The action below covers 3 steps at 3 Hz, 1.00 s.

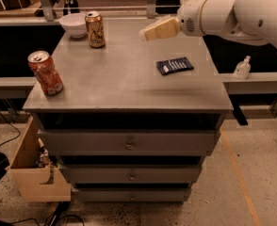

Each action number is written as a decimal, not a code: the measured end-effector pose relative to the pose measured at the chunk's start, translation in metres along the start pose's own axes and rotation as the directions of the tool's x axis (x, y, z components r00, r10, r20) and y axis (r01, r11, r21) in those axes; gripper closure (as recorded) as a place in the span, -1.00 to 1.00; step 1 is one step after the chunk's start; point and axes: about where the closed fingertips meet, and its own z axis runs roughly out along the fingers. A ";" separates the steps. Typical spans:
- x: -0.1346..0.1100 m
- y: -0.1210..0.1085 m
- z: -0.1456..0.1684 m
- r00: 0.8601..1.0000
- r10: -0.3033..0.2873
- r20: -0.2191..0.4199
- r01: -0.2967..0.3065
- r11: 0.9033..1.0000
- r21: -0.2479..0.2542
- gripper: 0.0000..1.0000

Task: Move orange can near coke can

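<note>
At the front-left corner of the cabinet top [124,86] stands the coke can [45,73]. Well behind it, at the back edge just beside a white bowl [73,24], the orange can [95,29] stands upright. The gripper [151,31] hovers above the surface to that can's right. It carries nothing, though whether it is parted or closed cannot be told — so the reach likely runs leftward. A dark packet [175,65] lies farther right.

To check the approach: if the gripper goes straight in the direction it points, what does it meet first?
Probably the orange can, beside the white bowl. The gripper hovers over the cabinet top, pointing left toward the can; depth is unclear.
</note>
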 end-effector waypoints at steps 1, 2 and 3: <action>-0.009 0.022 0.045 0.995 0.050 0.083 -0.042 0.995 -0.092 -1.00; -0.008 0.049 0.086 0.982 0.115 0.148 -0.086 0.978 -0.192 -1.00; -0.008 0.049 0.086 0.982 0.115 0.148 -0.086 0.978 -0.192 -1.00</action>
